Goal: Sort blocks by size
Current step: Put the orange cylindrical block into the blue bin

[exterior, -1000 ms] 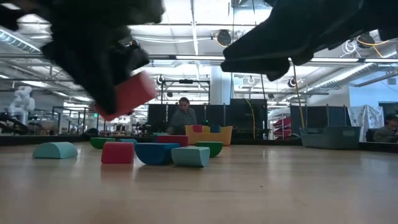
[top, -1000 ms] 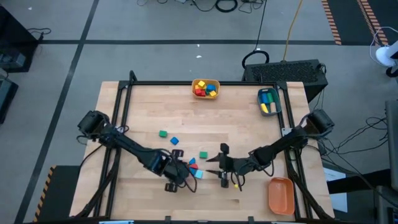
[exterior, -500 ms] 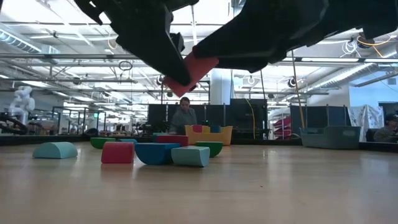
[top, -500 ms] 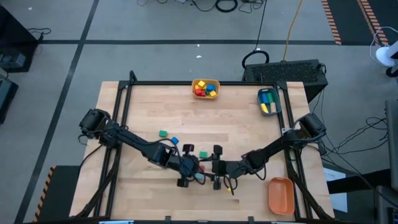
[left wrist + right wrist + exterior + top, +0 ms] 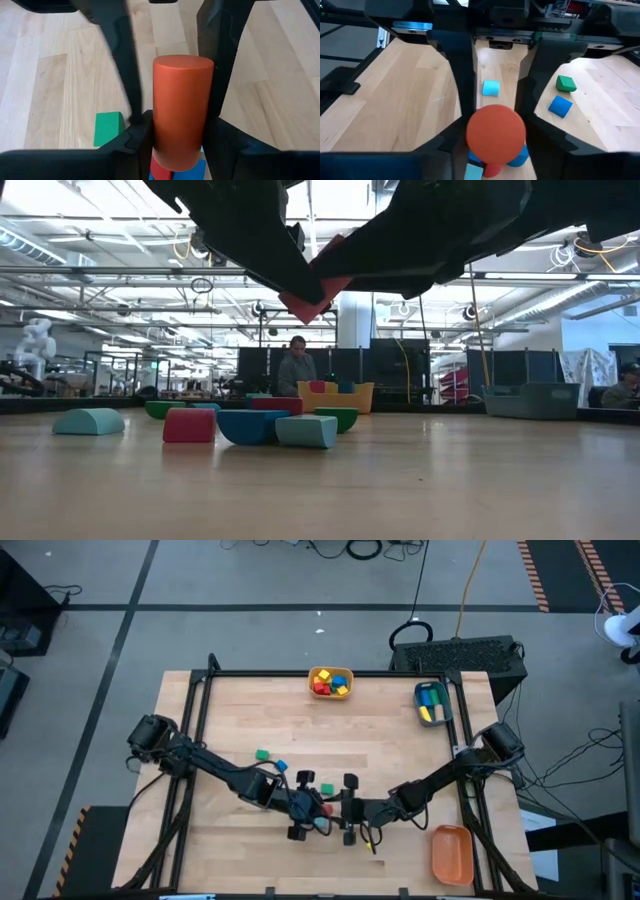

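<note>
My left gripper is shut on a red cylinder block, held above the table's near middle. It shows end-on in the right wrist view and between both arms in the low view. My right gripper is open and faces the left one. Its fingers stand on either side of the cylinder's free end; I cannot tell whether they touch it. Loose blocks lie on the table below: green, blue, green, cyan. My left gripper pinches the red cylinder's round side between its two fingers, near the end closest to the wrist. The fingers come slanting down from the table's left and lie along the cylinder. The cylinder sticks out past the fingertips toward my right gripper, lifted clear of the table.
A yellow bin with blocks stands at the far edge, a teal bin at the far right, an orange bin at the near right. A person stands in the room beyond the table.
My left gripper has carried the red cylinder up and toward the table's right. My right gripper has moved a little toward the left to meet it. The two grippers now face each other with the cylinder between them. In the last half second almost nothing has moved.
</note>
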You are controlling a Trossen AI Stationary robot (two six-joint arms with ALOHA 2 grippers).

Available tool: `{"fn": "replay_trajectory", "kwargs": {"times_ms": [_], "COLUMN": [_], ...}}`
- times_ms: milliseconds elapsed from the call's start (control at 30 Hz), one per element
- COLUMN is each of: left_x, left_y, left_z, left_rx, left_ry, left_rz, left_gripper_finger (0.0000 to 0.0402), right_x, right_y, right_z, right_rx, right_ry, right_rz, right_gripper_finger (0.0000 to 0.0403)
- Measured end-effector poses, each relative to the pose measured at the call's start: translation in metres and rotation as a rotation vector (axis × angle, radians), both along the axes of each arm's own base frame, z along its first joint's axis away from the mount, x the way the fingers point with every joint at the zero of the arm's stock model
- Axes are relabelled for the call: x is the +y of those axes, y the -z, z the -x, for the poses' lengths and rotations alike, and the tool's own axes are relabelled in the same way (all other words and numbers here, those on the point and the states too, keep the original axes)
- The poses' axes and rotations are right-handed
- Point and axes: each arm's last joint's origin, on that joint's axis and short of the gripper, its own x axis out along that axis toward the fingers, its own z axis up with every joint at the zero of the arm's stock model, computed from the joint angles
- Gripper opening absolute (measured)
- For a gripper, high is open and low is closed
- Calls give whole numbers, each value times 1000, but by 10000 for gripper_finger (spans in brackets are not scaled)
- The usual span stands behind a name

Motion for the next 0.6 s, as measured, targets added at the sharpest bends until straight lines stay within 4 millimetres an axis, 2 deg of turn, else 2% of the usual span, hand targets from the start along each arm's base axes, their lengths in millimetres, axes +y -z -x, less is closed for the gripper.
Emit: {"fn": "replay_trajectory", "kwargs": {"times_ms": [133, 367, 467, 600], "left_x": [0, 0, 2, 7], "left_y": [0, 1, 1, 2], "left_z": [0, 1, 1, 1], "left_rx": [0, 12, 20, 9], "left_ry": [-4, -25, -42, -148], "left_rz": [2, 22, 8, -17], "left_gripper_finger": [136, 205, 214, 216], "right_x": [0, 0, -1, -3], "right_y": [0, 0, -2, -5], "right_z": [0, 0, 2, 10], "right_rx": [2, 3, 19, 63], "right_ry": [-5, -4, 15, 139], "right_rz": [2, -5, -2, 37], "right_gripper_finger": [112, 111, 111, 111]}}
